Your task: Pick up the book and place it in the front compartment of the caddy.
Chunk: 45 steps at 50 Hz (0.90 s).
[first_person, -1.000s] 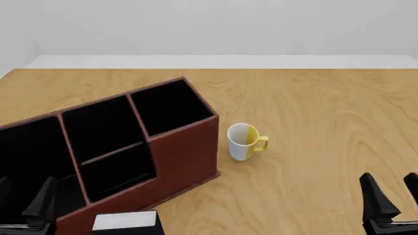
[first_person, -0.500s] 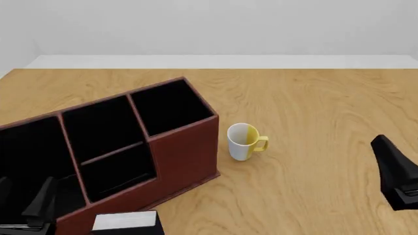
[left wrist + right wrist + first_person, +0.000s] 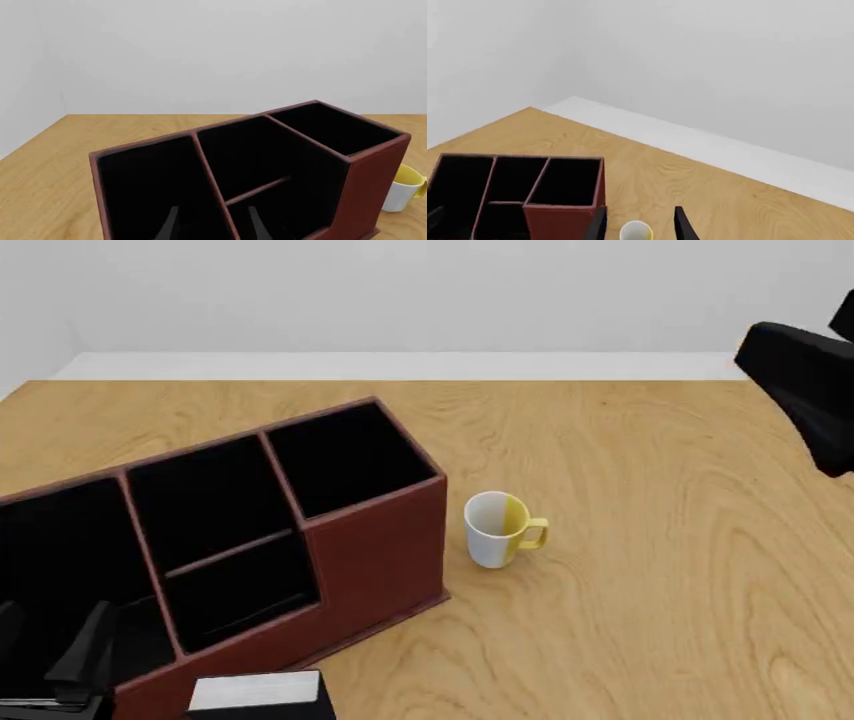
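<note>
Standing upright, the book shows white page edges.

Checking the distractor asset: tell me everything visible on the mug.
The mug stands upright on the wooden table, just right of the caddy with a gap between, touching nothing else. Glossy, ceramic-looking: white on one side, yellow on the other, with a yellow handle pointing right. Its inside looks empty. Neither gripper is near it.
</note>
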{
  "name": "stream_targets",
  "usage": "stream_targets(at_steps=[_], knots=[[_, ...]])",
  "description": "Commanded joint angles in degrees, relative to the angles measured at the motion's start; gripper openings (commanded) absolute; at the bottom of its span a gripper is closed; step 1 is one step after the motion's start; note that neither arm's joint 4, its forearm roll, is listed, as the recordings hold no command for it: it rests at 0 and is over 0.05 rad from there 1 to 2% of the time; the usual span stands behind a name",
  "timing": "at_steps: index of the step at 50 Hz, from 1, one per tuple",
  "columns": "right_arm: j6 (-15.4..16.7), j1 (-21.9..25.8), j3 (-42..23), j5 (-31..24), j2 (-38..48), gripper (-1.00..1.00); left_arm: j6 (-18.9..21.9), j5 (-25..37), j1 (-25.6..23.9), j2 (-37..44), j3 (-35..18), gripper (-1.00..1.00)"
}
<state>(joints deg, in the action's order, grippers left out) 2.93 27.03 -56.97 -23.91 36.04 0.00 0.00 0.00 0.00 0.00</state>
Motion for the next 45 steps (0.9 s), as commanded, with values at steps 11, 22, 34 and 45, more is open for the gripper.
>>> stream_targets(at_steps=[11, 22, 34, 45], knots=[[7.0, 21.8, -30.1, -22.5, 20.6, 1.00, 0.0, 0.0, 0.0, 0.0, 0.0, 1.00], [10.8, 30.1, -41.8, -33.3, 32.3, 1.00, 0.0, 0.0, 0.0, 0.0, 0.0, 1.00], [13.0, 35.9, -44.3, -37.9, 37.1, 1.00, 0.0, 0.0, 0.0, 0.0, 0.0, 1.00], [12.8, 39.2, -44.6, -39.2, 39.2, 1.00, 0.0, 0.0, 0.0, 0.0, 0.0, 1.00]])
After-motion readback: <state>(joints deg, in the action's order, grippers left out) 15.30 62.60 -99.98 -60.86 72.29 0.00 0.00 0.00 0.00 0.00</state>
